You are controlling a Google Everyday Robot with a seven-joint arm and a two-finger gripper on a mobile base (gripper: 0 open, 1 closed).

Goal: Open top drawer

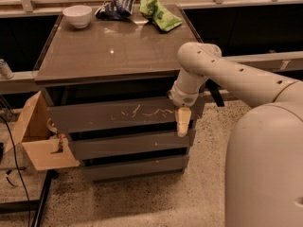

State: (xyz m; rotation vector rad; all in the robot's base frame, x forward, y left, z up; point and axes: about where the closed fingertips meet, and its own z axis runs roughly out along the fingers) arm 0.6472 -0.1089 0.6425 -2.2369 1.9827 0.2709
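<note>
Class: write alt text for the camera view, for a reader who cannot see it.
A robot's pincer points down at the right end of the scratched top drawer of a cabinet. A bowl, a blue bag and a green bag lie on top.

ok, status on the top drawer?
Gripper at right end of top drawer front. Drawer looks shut. Cardboard box left of cabinet, not ahead of the drawers.
</note>
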